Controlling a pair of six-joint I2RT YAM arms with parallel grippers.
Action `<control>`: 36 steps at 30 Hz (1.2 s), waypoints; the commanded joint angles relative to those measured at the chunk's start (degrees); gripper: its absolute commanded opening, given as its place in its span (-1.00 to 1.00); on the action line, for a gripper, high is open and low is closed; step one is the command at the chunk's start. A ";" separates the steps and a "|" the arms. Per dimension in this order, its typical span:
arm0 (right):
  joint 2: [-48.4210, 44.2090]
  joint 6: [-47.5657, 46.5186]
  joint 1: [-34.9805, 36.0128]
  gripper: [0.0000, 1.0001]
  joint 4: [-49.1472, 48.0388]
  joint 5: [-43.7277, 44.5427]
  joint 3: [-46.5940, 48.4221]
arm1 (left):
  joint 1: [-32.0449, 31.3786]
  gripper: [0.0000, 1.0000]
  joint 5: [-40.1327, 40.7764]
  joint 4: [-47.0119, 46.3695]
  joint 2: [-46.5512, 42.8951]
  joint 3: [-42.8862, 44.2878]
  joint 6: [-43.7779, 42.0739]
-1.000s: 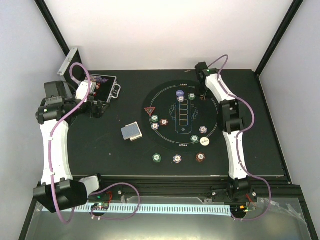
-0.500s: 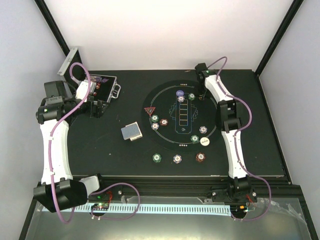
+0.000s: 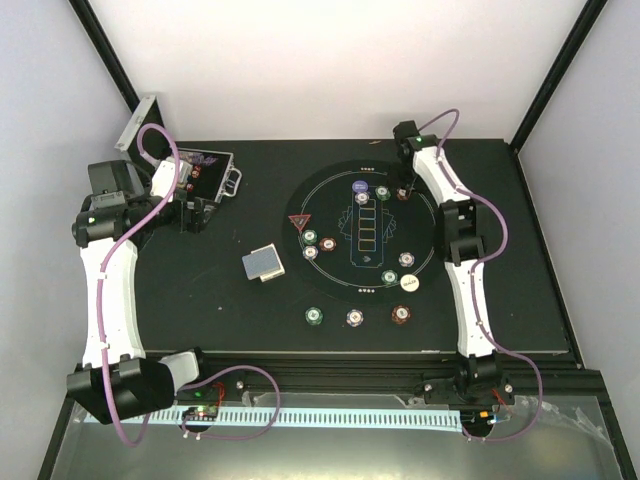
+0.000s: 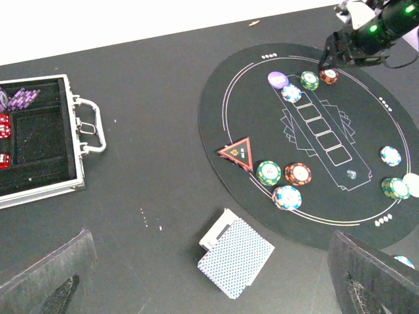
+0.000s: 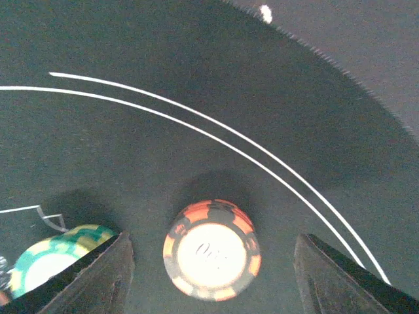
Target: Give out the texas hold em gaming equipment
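Right hand (image 5: 213,271) is spread around a red chip (image 5: 211,248) at the mat's (image 3: 335,275) 1 o'clock, fingers clear of it on both sides. A green chip (image 5: 49,261) lies at its 9 o'clock. Left hand (image 3: 193,217) is spread wide beside the case (image 4: 39,140). Card deck (image 3: 263,264) lies on the bench (image 3: 200,300), at the mat's 8 o'clock.

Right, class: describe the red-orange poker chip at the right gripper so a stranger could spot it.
On the round black felt mat, find the short row of chips at the far edge. The red-orange chip with a white centre ends that row on the right, beside a green chip; it alone sits between the right gripper's open fingers.
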State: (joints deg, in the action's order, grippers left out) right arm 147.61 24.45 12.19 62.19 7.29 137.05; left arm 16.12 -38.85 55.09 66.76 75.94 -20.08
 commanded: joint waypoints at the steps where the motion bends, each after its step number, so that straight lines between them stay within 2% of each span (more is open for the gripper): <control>1: -9.04 -0.76 -0.85 0.39 1.02 0.88 -1.29 | 0.36 0.98 -1.47 -0.30 -0.19 1.88 0.66; 6: -19.72 -0.42 -0.64 0.31 -0.59 0.80 -13.09 | 0.32 0.98 -1.58 0.31 -0.59 1.82 0.59; 10: -34.90 0.01 2.03 0.28 -7.48 0.25 -34.13 | 0.34 0.98 -1.70 0.95 -1.28 1.83 0.40; 13: -45.52 0.52 7.75 0.33 -11.79 2.23 -49.12 | 0.27 0.98 -1.86 1.07 -1.95 1.46 0.16; 18: -57.78 5.08 15.79 0.45 -15.18 3.32 -68.88 | 0.25 0.98 -2.63 1.53 -2.33 0.74 -0.18; 27: -68.55 15.24 25.72 0.58 -15.57 3.77 -88.48 | 0.23 0.98 -3.07 1.77 -3.28 0.43 -0.31; 36: -71.35 17.03 29.57 0.52 -19.76 -0.73 -96.67 | 0.23 0.98 -3.45 2.53 -2.72 -0.18 -1.86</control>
State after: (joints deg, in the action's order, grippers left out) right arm 76.69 39.46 40.73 45.89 8.08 41.82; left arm 16.10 -40.64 56.10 64.38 75.92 -20.27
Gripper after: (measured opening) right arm 0.771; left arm 0.989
